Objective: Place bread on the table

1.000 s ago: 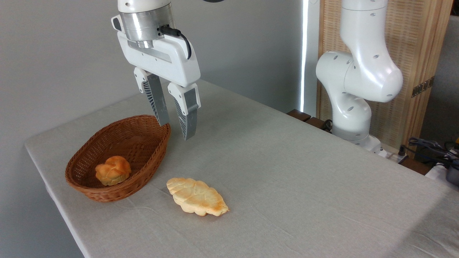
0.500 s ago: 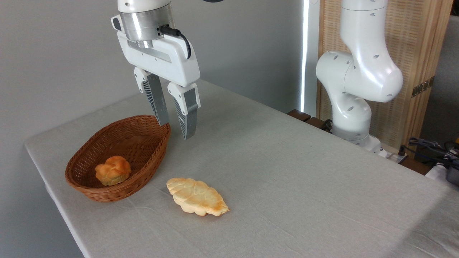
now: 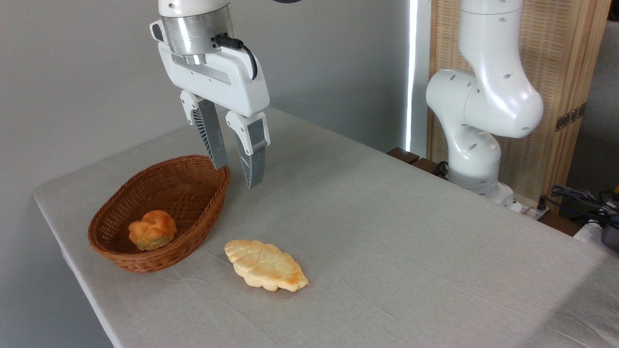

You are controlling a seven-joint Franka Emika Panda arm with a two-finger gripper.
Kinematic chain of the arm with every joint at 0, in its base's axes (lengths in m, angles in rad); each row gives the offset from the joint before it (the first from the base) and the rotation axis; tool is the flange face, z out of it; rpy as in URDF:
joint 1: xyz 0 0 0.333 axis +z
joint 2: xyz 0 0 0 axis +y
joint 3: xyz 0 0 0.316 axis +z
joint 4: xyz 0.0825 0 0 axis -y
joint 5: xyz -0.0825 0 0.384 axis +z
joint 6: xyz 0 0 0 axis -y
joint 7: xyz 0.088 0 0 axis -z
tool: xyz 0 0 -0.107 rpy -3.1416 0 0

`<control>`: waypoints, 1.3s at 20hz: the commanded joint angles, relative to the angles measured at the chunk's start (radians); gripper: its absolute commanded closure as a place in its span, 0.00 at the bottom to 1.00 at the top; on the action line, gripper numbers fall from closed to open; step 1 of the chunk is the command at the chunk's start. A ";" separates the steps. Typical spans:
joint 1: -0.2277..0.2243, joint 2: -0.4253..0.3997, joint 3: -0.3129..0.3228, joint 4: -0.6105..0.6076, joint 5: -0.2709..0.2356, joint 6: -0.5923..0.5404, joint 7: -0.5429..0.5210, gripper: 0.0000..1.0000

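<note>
In the fixed camera view, the bread [image 3: 152,229] sits inside the wicker basket [image 3: 193,203] at the left of the table [image 3: 387,232], while the gripper [image 3: 238,176] hangs empty above the basket's far rim, its fingers apart. The bun looks light, soft and easily crushed, so a gentle pinch across its rounded sides probably suits it best. The count is one bun, one flat leaf-shaped bread [image 3: 265,265] lying on the cloth just beside the basket, and one basket.
</note>
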 commanded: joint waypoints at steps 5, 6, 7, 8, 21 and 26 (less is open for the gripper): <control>-0.004 0.007 0.000 0.025 0.002 -0.027 -0.009 0.00; -0.005 0.015 -0.003 0.025 0.002 -0.026 -0.013 0.00; -0.010 0.017 -0.005 0.024 0.003 -0.020 -0.015 0.00; -0.011 0.020 -0.012 0.021 0.003 -0.011 -0.026 0.00; -0.014 0.211 -0.242 0.007 -0.041 0.420 -0.458 0.00; -0.016 0.273 -0.261 0.008 -0.041 0.525 -0.523 0.00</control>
